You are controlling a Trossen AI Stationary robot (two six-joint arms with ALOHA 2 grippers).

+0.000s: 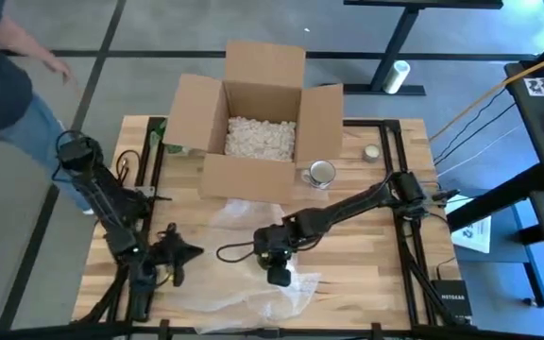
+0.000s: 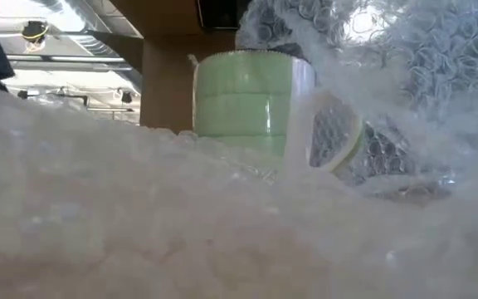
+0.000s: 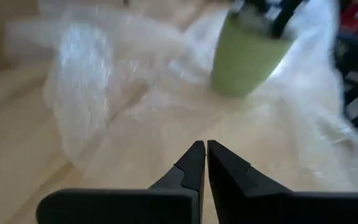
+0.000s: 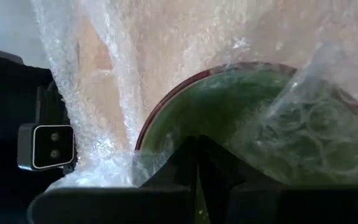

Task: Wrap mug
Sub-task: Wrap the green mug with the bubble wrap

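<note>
Bubble wrap (image 1: 253, 283) spread at table front, green mug (image 3: 244, 53) on it. Right gripper (image 1: 278, 274) closed inside mug opening w/ wrap. Left gripper (image 3: 201, 163) closed, empty, nearby. Step: folding wrap into mug; next needs loose sheet gathered round.

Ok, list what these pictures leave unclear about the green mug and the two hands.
- Green mug: high view, hidden under the right hand.
- Mug's base: low view, blocked by bubble wrap.
- Right hand's grip: right wrist view, wrap covers the mug rim, so its hold is unclear.
- Left hand: shut, holding nothing.
</note>
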